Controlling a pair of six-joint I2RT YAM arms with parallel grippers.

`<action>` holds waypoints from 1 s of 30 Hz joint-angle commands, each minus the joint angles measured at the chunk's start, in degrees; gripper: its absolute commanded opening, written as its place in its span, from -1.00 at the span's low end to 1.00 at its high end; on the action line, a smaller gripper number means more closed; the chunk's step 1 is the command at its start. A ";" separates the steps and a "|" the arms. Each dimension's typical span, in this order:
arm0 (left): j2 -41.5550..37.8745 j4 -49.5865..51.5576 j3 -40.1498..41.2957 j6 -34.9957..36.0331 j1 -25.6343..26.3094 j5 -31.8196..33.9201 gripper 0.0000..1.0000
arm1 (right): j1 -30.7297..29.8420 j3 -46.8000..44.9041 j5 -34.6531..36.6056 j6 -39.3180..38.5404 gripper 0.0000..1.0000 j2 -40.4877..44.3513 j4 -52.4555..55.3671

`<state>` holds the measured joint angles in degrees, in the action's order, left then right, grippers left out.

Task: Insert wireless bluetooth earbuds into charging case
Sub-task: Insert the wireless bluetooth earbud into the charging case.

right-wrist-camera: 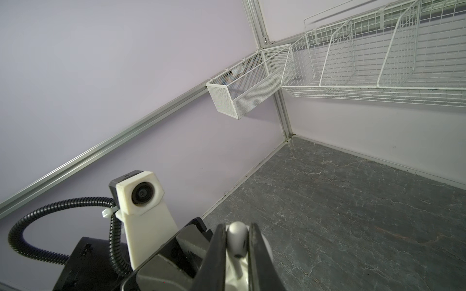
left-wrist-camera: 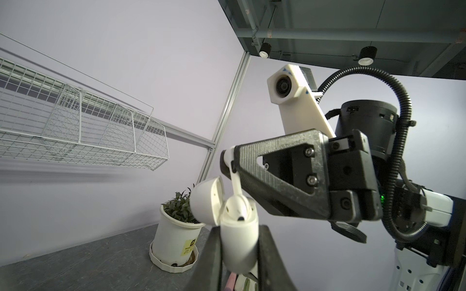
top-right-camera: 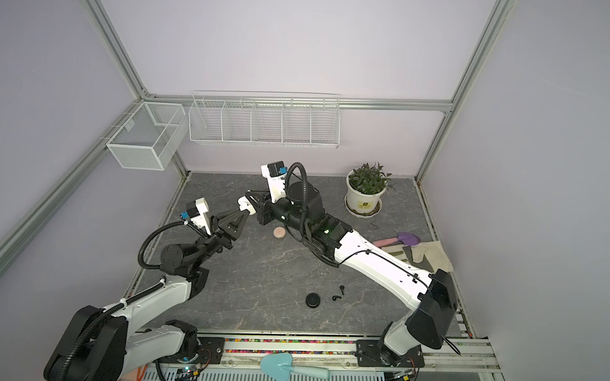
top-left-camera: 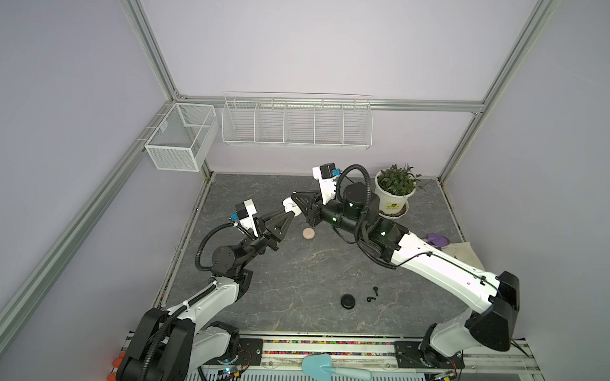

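Left claw (top-left-camera: pixel 288 217) clamps the open white plastic charging case (left-wrist-camera: pixel 238 239). Right claw (left-wrist-camera: pixel 228 163) pinches a white stemmed earbud (left-wrist-camera: pixel 236 185), its stem entering the case. Two black earbuds (top-left-camera: pixel 370 299) wait on the grey tabletop (top-left-camera: pixel 294 267).

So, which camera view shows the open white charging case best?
The left wrist view: the white charging case fills the foreground, lid open, clamped in the left hand, a white earbud at its mouth. Both top views show it as a small white blob; the right wrist view, only slivers behind the earbud.
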<state>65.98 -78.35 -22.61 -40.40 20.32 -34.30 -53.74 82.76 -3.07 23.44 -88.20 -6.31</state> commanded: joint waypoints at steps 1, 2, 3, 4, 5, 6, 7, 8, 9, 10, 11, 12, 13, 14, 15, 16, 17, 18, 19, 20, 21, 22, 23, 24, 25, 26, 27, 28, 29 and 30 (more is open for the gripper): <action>-1.24 -2.69 0.44 1.02 0.31 0.69 -1.00 | -0.14 0.37 -0.92 1.29 -0.80 0.96 -1.58; -1.32 -2.69 0.41 1.03 0.26 0.81 -1.00 | -0.14 0.12 -0.81 1.43 -0.80 1.17 -1.76; -1.27 -2.70 0.42 1.13 0.30 0.83 -1.00 | -0.19 -0.16 -0.86 1.50 -0.79 1.33 -1.86; -1.27 -2.69 0.44 1.19 0.32 0.77 -1.00 | -0.28 -0.33 -0.81 1.57 -0.80 1.53 -1.82; -1.26 -2.68 0.44 1.28 0.25 0.75 -1.00 | -0.22 -0.49 -0.91 1.52 -0.80 1.66 -1.80; -1.37 -2.70 0.52 1.37 0.28 0.82 -1.00 | -0.23 -0.70 -0.90 1.63 -0.80 1.75 -1.75; -1.34 -2.69 0.55 1.38 0.25 0.82 -1.00 | -0.23 -0.88 -0.92 1.78 -0.80 1.83 -1.77; -1.37 -2.69 0.63 1.42 0.30 0.82 -1.00 | -0.23 -1.00 -0.92 1.83 -0.80 1.95 -1.72; -1.38 -2.69 0.63 1.49 0.31 0.82 -1.00 | -0.23 -1.27 -0.97 1.91 -0.80 2.05 -1.80; -1.38 -2.69 0.67 1.61 0.27 0.82 -1.00 | -0.25 -1.49 -0.93 1.96 -0.80 2.10 -1.82; -1.41 -2.69 0.72 1.64 0.30 0.95 -1.00 | -0.26 -1.60 -0.93 1.96 -0.80 2.24 -1.87; -1.38 -2.65 0.74 1.69 0.37 1.04 -1.00 | -0.25 -1.72 -0.98 2.04 -0.80 2.25 -1.89; -1.45 -2.69 0.79 1.68 0.27 0.92 -1.00 | -0.23 -1.67 -1.07 2.07 -0.79 2.25 -1.95; -1.46 -2.76 0.80 1.76 0.31 0.91 -1.00 | -0.23 -1.63 -1.22 2.15 -0.80 2.18 -1.93; -1.51 -2.69 0.73 1.73 0.28 1.00 -1.00 | -0.23 -1.54 -1.32 2.13 -0.79 2.08 -1.91; -1.63 -2.69 0.76 1.73 0.31 1.06 -1.00 | -0.31 -1.47 -1.40 2.20 -0.79 1.99 -1.99; -1.56 -2.69 0.79 1.73 0.36 0.93 -1.00 | -0.40 -1.52 -1.52 2.22 -0.79 1.98 -2.00; -1.67 -2.69 0.75 1.64 0.29 0.96 -1.00 | -0.37 -1.55 -1.64 2.31 -0.79 1.90 -2.13; -1.64 -2.70 0.83 1.70 0.26 0.91 -1.00 | -0.42 -1.48 -1.61 2.35 -0.79 1.72 -2.09; -1.74 -2.70 0.86 1.73 0.25 1.05 -1.00 | -0.41 -1.50 -1.62 2.46 -0.79 1.76 -2.15; -1.81 -2.63 0.96 1.72 0.26 1.00 -1.00 | -0.49 -1.49 -1.59 2.49 -0.79 1.66 -2.11; -1.75 -2.56 0.88 1.73 0.32 1.10 -1.00 | -0.50 -1.55 -1.57 2.49 -0.79 1.68 -2.13; -1.71 -2.56 0.90 1.69 0.26 1.08 -1.00 | -0.54 -1.56 -1.46 2.51 -0.79 1.63 -2.19; -1.54 -2.69 0.81 1.60 0.32 1.00 -1.00 | -0.50 -1.61 -1.31 2.50 -0.79 1.45 -2.10; -1.40 -2.69 0.60 1.39 0.26 0.87 -1.00 | -0.50 -1.66 -1.09 2.55 -0.79 1.33 -2.08; -1.45 -2.69 0.45 1.38 0.28 0.70 -1.00 | -0.54 -1.81 -1.15 2.71 -0.79 1.19 -2.13; -1.52 -2.69 0.38 1.38 0.35 0.68 -1.00 | -0.50 -1.82 -1.32 2.95 -0.80 0.97 -2.13; -1.59 -2.66 0.50 1.53 0.27 0.81 -1.00 | -0.49 -1.97 -1.32 3.01 -0.80 0.88 -2.07; -1.64 -2.69 0.53 1.55 0.26 0.96 -1.00 | -0.55 -2.16 -1.35 3.08 -0.79 0.88 -2.19; -1.51 -2.60 0.55 1.64 0.33 0.92 -1.00 | -0.55 -2.42 -1.22 3.10 -0.79 1.01 -2.20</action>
<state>65.14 -78.56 -22.24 -39.35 20.32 -33.43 -53.84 81.87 -3.97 25.54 -87.99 -7.18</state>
